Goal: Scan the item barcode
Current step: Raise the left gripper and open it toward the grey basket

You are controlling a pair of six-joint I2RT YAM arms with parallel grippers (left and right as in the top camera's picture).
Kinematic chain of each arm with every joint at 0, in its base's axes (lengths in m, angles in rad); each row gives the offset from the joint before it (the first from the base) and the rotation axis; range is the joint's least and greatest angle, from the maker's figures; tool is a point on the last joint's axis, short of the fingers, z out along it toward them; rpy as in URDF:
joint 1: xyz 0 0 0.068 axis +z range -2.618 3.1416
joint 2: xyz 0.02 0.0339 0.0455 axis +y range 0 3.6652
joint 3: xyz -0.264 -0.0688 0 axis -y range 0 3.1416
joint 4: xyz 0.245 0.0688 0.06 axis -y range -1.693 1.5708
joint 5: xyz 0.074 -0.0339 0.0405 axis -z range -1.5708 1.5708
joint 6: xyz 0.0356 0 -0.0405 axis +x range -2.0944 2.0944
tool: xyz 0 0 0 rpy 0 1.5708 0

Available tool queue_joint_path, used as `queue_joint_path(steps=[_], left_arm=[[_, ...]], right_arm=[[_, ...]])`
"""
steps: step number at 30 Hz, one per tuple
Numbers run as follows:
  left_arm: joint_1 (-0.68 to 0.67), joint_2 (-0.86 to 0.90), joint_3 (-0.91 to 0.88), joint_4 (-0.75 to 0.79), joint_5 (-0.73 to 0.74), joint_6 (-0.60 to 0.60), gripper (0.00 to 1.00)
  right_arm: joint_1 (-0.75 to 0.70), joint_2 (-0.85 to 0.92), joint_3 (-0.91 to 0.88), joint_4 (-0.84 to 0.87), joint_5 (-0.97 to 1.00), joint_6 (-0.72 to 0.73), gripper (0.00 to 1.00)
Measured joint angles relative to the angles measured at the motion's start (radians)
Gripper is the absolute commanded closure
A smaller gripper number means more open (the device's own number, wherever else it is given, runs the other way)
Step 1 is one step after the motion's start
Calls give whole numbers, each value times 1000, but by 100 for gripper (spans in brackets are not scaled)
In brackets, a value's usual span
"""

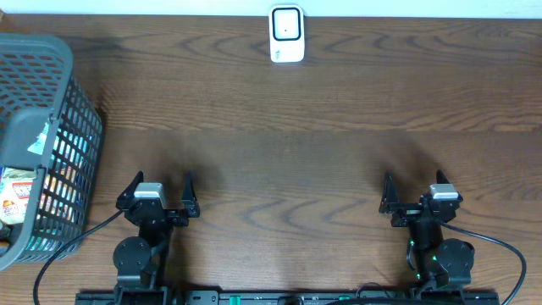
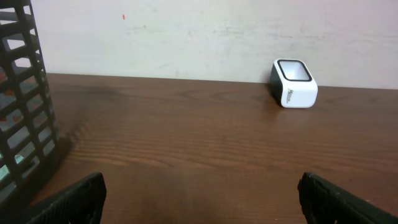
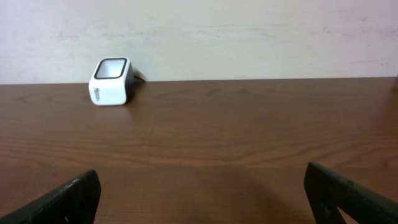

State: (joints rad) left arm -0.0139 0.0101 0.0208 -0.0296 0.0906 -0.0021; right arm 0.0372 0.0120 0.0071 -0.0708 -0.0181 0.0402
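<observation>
Scanner (image 1: 287,34) and packet (image 1: 15,202) both lie well away from your grippers, so start at the fingers. Your left gripper (image 1: 162,183) stands well above the table (image 1: 279,161) with its fingers spread wide and nothing between them. Your right gripper (image 1: 414,183) is the same, fingers wide apart and holding nothing. Both point toward the far edge. Black cables (image 1: 74,243) trail from the grippers toward the near edge.

Just to the left of your left gripper sits a dark grey lattice basket (image 1: 80,110); its wall fills the left edge of the left wrist view. Inside it, toward the near left corner, you can see the packet, beige with red print. Its writing is too small to read. A white tag (image 1: 38,140) with a green mark lies against the basket's inner wall a little further back, and its text is not legible either. The basket wall stands between your left gripper and the packet.

The scanner stands at the far edge of the table by the pale wall (image 2: 186,31), about midway between your two arms and well apart from both. It is white with a dark-rimmed window. A line of small dark lettering runs along its side in both wrist views, but you cannot read it. From the left wrist it sits right of centre; from the right wrist, left of centre.
</observation>
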Motion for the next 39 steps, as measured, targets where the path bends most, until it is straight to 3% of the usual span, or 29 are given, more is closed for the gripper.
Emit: queue_joint_path(steps=[26,34,39], left_arm=[[0,0,0,0,0,-2,2],[0,0,0,5,0,-76,2],[0,1,-10,133,32,-88,2]], right_arm=[[0,0,0,0,0,0,1],[0,0,0,0,0,0,1],[0,0,0,0,0,0,1]])
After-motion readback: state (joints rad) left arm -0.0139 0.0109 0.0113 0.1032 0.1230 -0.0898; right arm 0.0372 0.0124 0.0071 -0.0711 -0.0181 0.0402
